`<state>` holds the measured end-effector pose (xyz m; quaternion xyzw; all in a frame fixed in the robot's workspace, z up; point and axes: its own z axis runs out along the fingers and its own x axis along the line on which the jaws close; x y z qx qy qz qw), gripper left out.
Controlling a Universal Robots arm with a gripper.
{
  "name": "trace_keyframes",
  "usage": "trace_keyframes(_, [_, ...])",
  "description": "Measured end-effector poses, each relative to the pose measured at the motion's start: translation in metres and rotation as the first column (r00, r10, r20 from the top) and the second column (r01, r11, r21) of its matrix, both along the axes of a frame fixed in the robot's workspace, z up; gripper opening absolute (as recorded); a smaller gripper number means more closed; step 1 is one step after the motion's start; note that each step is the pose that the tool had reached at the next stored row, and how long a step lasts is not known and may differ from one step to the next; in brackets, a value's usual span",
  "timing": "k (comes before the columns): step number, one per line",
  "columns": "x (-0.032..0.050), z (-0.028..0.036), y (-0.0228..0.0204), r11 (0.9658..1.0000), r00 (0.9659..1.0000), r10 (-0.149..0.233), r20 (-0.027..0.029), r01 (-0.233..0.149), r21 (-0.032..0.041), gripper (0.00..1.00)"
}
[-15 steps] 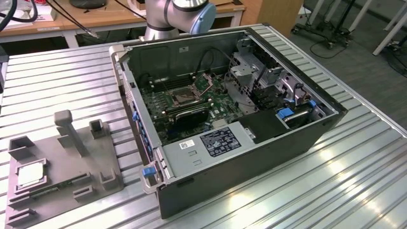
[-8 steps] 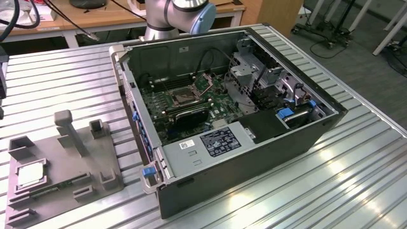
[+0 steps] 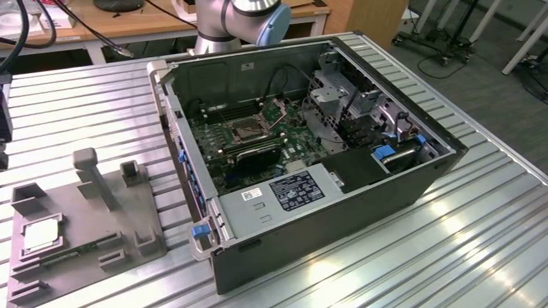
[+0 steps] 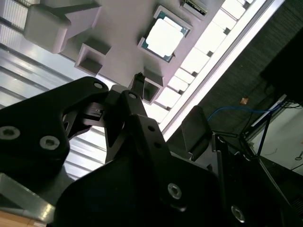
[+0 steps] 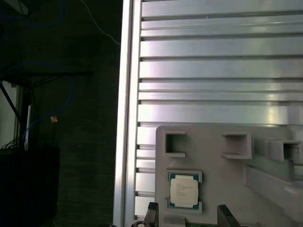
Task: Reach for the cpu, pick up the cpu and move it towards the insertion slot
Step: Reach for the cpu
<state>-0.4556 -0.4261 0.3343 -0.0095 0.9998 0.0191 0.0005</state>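
Exterior view, cpu (image 3: 41, 236) lying flat in grey tray (image 3: 81, 221), at eight o'clock from open case (image 3: 360, 205), slot (image 3: 244, 130) inside case, well apart from cpu, first wrist view, gripper (image 5: 188, 218) above cpu, fingers part open, holding nothing

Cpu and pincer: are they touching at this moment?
Apart. In the first wrist view the cpu lies in the grey tray, and tray surface shows between it and the pincer.
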Motion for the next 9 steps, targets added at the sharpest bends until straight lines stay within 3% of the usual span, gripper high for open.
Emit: trace_keyframes(9, [-0.0003,-0.0125,-0.0007,1.0,1.0,0.0,-0.0001,0.0,-0.0001,0.59])
